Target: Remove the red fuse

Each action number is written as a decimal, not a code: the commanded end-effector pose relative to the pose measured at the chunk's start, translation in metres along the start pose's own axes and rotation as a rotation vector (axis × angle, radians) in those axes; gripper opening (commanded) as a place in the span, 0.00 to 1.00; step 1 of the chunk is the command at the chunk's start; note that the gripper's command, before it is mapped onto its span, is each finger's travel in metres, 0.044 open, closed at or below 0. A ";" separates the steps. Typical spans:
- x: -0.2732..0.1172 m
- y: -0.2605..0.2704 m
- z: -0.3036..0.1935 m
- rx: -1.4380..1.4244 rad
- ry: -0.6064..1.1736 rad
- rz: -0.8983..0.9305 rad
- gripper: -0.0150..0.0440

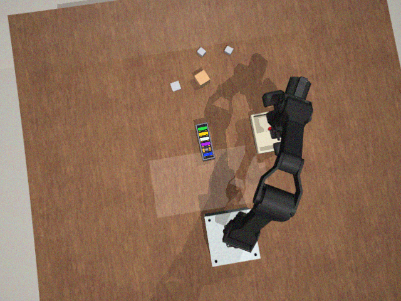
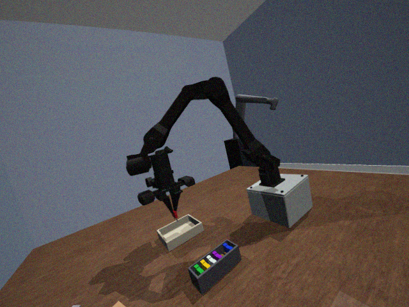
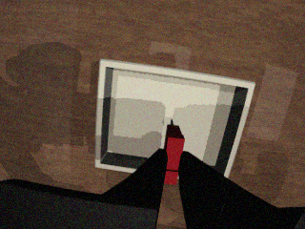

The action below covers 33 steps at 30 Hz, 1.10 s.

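Observation:
My gripper is shut on the red fuse. It holds the fuse above the cream tray, with the fuse's prongs pointing down. In the top view the arm covers the right part of the tray and most of the gripper. The dark fuse block stands apart from the tray, with green, yellow, white, purple and blue fuses in it. One slot, between the purple and the blue fuse, has no fuse.
An orange block and three small pale cubes, one of them a pale cube, lie beyond the fuse block from the arm's base. The wooden table carries everything. Shadows of the arm fall across it.

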State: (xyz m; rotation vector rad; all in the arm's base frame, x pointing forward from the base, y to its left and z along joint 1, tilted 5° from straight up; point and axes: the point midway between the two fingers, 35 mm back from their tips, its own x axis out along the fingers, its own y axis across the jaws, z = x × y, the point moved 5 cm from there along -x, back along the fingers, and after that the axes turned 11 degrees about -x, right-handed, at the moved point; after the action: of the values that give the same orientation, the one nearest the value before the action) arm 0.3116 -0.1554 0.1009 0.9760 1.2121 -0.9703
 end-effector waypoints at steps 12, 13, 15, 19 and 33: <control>0.028 -0.002 -0.002 -0.003 0.009 -0.004 0.25; 0.029 -0.002 -0.002 -0.003 0.009 -0.004 0.25; 0.030 -0.002 -0.002 -0.003 0.009 -0.004 0.25; 0.026 -0.001 -0.001 0.000 0.003 -0.004 0.30; 0.002 -0.001 -0.001 -0.002 0.007 -0.004 0.81</control>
State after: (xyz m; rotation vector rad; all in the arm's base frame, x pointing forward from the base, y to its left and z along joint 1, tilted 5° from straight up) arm 0.3111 -0.1559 0.0791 0.9764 1.2268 -0.9749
